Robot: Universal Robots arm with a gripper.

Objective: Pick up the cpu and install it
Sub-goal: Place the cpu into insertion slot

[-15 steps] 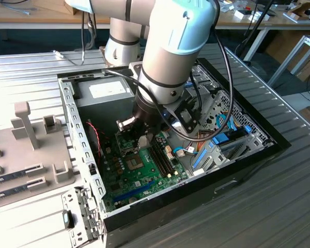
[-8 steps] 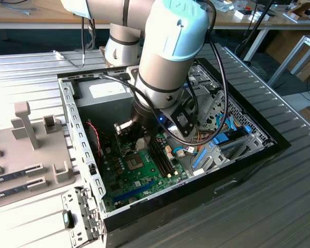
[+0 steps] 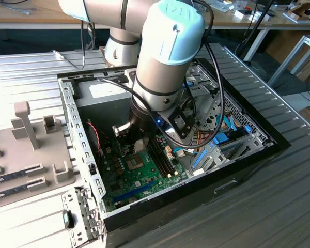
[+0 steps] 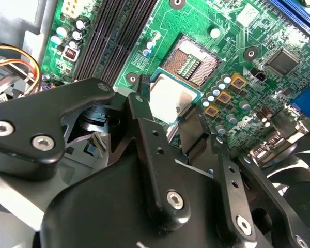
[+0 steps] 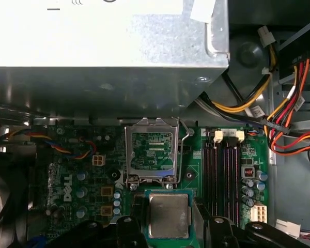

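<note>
The cpu [image 5: 168,214], a small silver square with a thin green rim, sits between my two black fingers [image 5: 137,222] in both wrist views. My gripper [image 5: 168,219] is shut on the cpu [image 4: 171,97] and holds it just above the green motherboard [image 4: 258,31]. The open socket [image 5: 152,151], its hinged metal frame raised, lies right beside the chip, and the socket [image 4: 192,61] shows bare contacts. In the exterior view my gripper [image 3: 133,146] reaches down into the open computer case over the motherboard [image 3: 144,178].
A grey power-supply box [image 5: 103,36] looms close behind the socket. Black memory slots [image 5: 223,165] and bundled coloured cables [image 5: 279,121] flank it. The case's metal walls [image 3: 81,150] hem the arm in. A grey fixture tray [image 3: 26,150] lies at the exterior view's left.
</note>
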